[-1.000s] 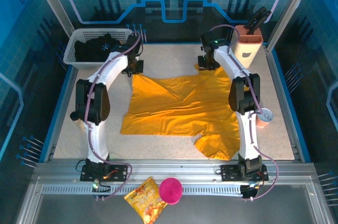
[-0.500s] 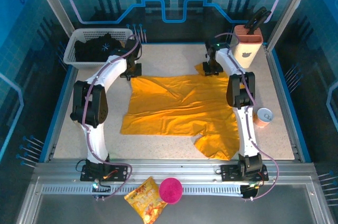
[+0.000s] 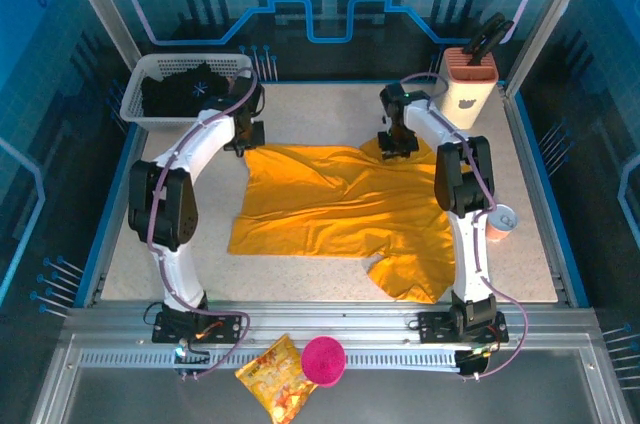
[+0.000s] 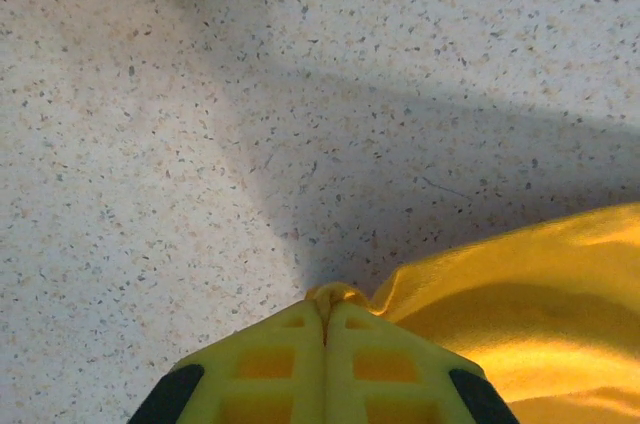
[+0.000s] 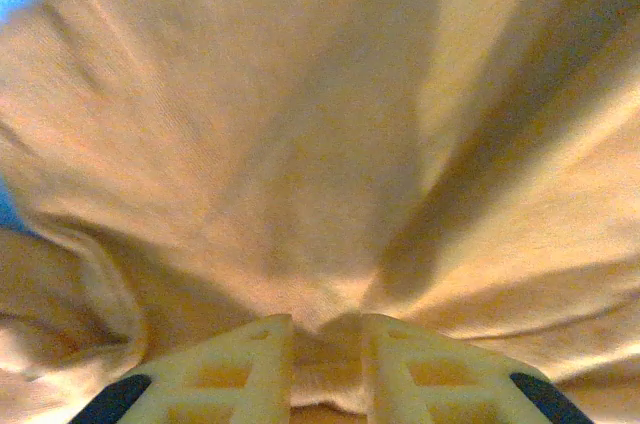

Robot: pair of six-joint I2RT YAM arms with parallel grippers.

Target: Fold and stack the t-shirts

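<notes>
The mustard-orange t-shirt (image 3: 335, 209) lies spread on the speckled table, one sleeve hanging toward the near right. My left gripper (image 3: 246, 144) sits at the shirt's far left corner; in the left wrist view its yellow fingers (image 4: 290, 354) are shut on a small nub of the orange cloth (image 4: 500, 294). At the far right edge, my right gripper (image 3: 397, 142) is open, down on the same shirt (image 5: 300, 144). The black t-shirt (image 3: 185, 94) with a white starburst lies in the white basket (image 3: 137, 94).
A knife block (image 3: 468, 84) stands at the far right corner and a small cup (image 3: 501, 218) sits by the right edge. On the front rail lie a crinkly snack bag (image 3: 277, 384) and a pink ball (image 3: 323, 359). Bare table (image 3: 320, 109) shows beyond the shirt.
My right gripper has come nearer and down onto the shirt's far right edge. The left arm has shifted slightly left, still holding its corner.
</notes>
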